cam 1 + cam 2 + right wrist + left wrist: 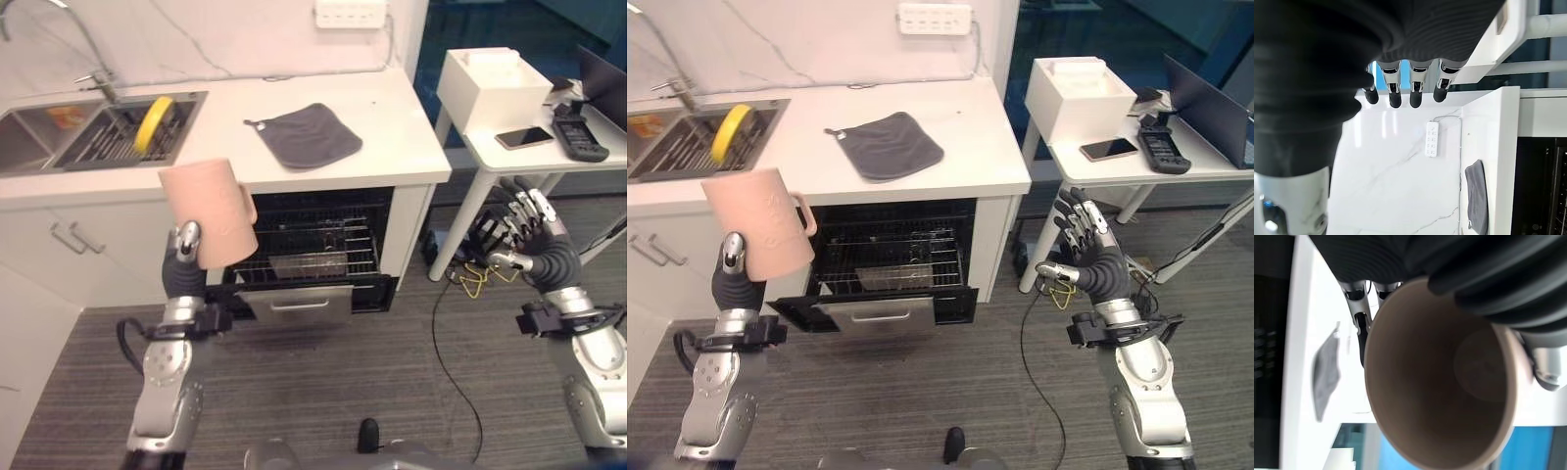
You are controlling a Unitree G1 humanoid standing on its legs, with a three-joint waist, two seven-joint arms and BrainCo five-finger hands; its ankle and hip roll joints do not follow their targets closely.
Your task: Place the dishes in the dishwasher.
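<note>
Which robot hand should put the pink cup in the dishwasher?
Probably the left hand: it already holds the pink cup, right by the open dishwasher. The right hand is open and empty, off by the side table.

Dark grey cloth potholder flat on white countertop. White power strip on marble wall. White box, smartphone & black handset on side table.

Head eyes look down, sharing the dishwasher; wrist views seemingly close.
</note>
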